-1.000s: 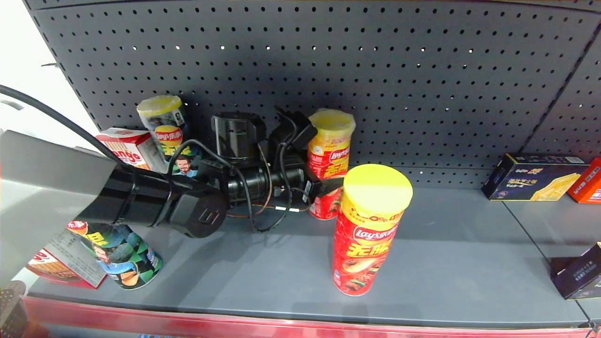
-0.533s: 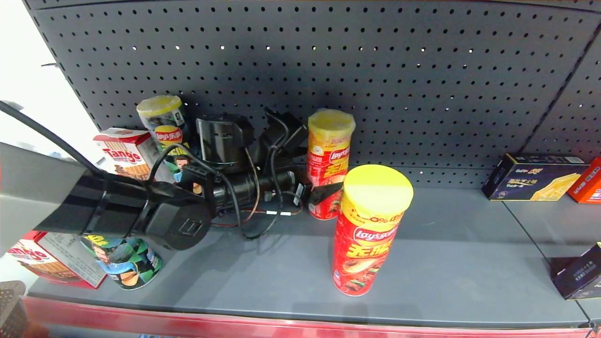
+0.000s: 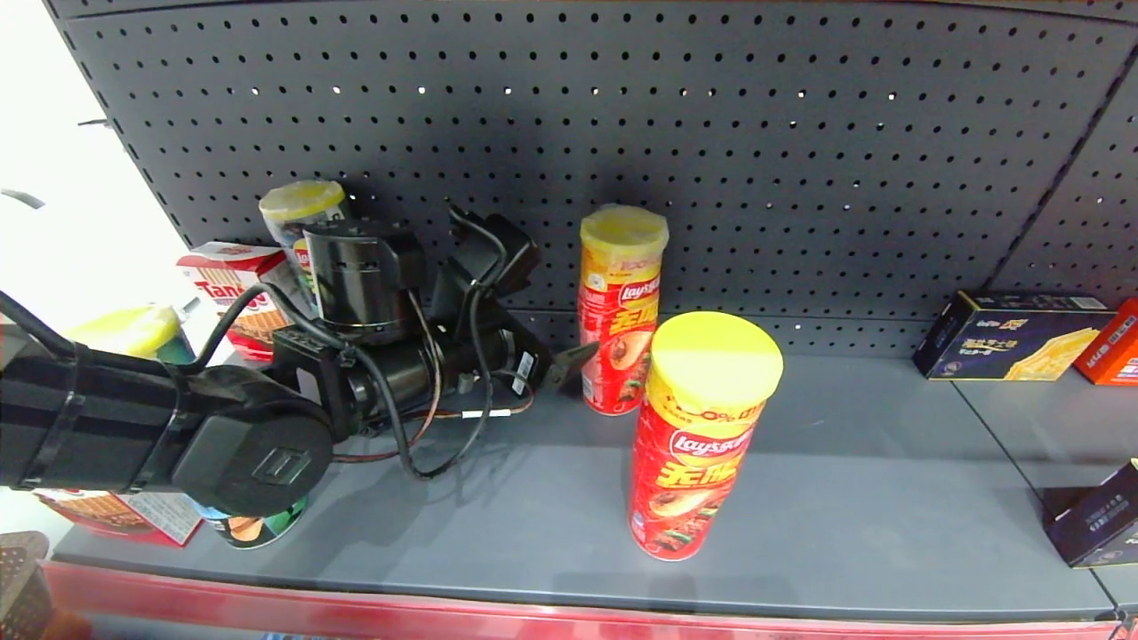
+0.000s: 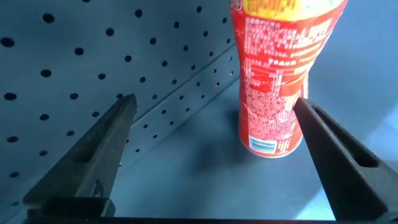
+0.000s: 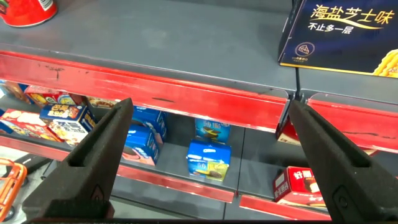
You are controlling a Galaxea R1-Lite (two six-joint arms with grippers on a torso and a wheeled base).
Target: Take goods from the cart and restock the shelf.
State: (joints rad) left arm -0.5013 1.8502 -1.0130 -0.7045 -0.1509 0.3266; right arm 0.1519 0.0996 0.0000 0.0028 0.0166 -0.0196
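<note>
Two red chip cans with yellow lids stand upright on the grey shelf [image 3: 845, 498]: one at the back [image 3: 620, 311] by the pegboard, one nearer the front [image 3: 702, 436]. My left gripper [image 3: 569, 360] hangs just left of the back can, open and empty, a fingertip overlapping the can's left edge in the head view. In the left wrist view the open left gripper [image 4: 214, 104] frames that can [image 4: 273, 81] a little ahead of its fingertips. My right gripper [image 5: 211, 107] is open and empty, out in front of the shelf's red front edge [image 5: 186, 87].
Green chip cans [image 3: 298, 209] and a wafer box [image 3: 227, 276] crowd the shelf's left end behind my left arm. A dark blue box [image 3: 1013, 342], an orange box [image 3: 1111, 356] and another dark box [image 3: 1093, 524] sit at the right. Blue boxes [image 5: 208, 158] fill a lower shelf.
My left arm has drawn back to the left, away from the back red can; its fingers were at the can a second ago. The can stays upright in place.
</note>
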